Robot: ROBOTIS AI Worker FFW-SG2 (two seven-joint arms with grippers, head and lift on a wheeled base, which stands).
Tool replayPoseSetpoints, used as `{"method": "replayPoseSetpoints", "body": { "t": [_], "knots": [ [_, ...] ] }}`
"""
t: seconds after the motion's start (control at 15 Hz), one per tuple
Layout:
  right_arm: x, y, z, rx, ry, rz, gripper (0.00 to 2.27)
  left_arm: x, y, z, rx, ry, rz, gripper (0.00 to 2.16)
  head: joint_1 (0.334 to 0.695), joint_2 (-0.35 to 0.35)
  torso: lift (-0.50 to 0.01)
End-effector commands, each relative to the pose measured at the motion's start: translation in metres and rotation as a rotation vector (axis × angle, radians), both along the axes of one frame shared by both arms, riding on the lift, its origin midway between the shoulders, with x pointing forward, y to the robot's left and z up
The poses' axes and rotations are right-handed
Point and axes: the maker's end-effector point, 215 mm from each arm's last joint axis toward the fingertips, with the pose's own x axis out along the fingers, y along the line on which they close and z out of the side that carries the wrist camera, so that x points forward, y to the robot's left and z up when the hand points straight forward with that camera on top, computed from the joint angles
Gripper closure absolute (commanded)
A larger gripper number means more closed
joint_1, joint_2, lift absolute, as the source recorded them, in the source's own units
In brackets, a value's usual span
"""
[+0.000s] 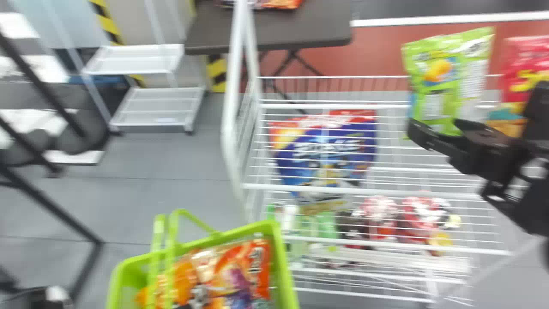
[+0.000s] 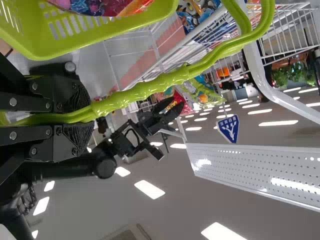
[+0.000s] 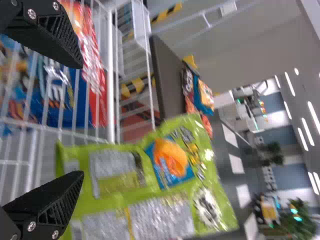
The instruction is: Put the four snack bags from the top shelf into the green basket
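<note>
1. The right gripper point(image 1: 435, 128) gapes close before the green snack bag point(image 1: 437, 81) on the top shelf point(image 1: 334, 105); looking off-centre, one finger might topple it.
2. Beside it, the left gripper point(image 2: 92, 112) clasps the basket handle point(image 2: 150, 89); an arm's jolt could spill the green basket point(image 1: 276, 240).
3. Ahead, lettering and pale panels mark the bag.
</note>
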Motion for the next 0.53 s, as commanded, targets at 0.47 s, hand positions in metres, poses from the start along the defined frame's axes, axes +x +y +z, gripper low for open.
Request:
{"method": "replayPoseSetpoints", "body": {
  "t": [0.47],
  "knots": [
    [0.072, -0.024, -0.029, -0.134, 0.076, -0.082, 0.29, -0.003, 0.008, 0.001, 0.004, -0.001, 0.013, 2.15, 0.695, -0.029, 0.000]
  ]
}}
